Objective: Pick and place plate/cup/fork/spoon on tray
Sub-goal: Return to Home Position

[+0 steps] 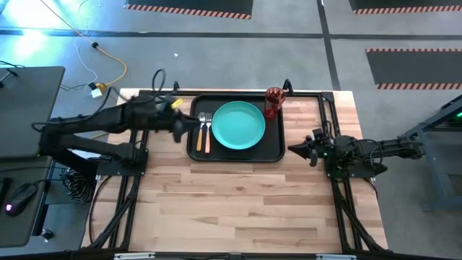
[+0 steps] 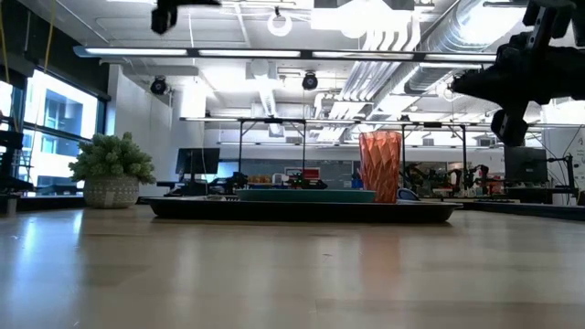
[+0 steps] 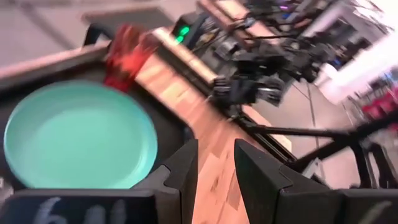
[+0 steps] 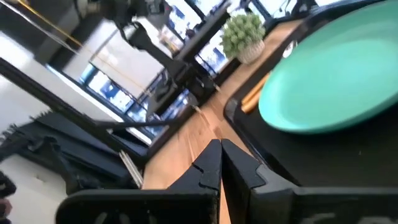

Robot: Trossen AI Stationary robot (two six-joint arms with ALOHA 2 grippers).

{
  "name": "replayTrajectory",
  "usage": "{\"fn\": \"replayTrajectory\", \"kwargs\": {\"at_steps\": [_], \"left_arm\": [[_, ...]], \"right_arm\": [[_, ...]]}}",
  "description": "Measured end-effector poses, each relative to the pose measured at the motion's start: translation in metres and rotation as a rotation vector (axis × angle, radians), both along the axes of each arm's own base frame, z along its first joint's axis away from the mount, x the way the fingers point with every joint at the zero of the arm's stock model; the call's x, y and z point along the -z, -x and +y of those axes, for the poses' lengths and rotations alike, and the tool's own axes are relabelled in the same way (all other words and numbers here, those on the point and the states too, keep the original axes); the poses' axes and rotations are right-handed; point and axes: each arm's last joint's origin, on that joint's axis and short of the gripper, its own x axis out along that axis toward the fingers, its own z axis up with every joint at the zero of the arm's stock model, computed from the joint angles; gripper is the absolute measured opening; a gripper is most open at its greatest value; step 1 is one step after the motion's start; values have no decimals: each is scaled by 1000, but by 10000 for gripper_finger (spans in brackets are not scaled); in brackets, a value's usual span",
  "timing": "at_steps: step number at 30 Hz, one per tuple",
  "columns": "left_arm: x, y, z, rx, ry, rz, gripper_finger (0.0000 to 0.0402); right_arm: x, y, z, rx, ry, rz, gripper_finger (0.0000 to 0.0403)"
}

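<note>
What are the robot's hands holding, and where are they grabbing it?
Nothing. The left gripper is open and empty; the right gripper is shut with nothing in it.

No words, brands or numbers can be read in any view. At the lower left of the left wrist view, faint white handwritten marks [image 3: 53, 210] sit on the dark body of the left gripper [image 3: 216, 152], too blurred to make out. In the upper part of the high view, orange-and-black striped tape [image 1: 411, 50] edges dark floor mats [image 1: 415, 68] and carries no lettering.
</note>
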Motion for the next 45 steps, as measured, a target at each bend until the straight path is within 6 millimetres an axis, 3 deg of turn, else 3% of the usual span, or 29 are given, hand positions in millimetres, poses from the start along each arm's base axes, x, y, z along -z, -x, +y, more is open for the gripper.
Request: {"fn": "replayTrajectory", "kwargs": {"at_steps": [5, 9, 18, 25, 36, 45], "left_arm": [[-12, 16, -23, 81, -163, -51, 94], [-9, 34, -36, 176, -235, -124, 94], [40, 82, -47, 367, -293, -332, 94], [75, 105, -46, 401, -394, -460, 94], [129, 111, -43, 349, -434, -443, 94], [157, 104, -44, 356, -425, -404, 94]], "right_arm": [[-6, 0, -2, 74, -15, -62, 0], [-13, 1, -4, 150, -44, -137, 0], [-16, 1, -5, 174, -50, -170, 0], [-16, 1, -5, 166, -51, -170, 0], [-16, 1, -5, 165, -104, -180, 0], [-16, 1, -5, 165, -103, -180, 0]]}}
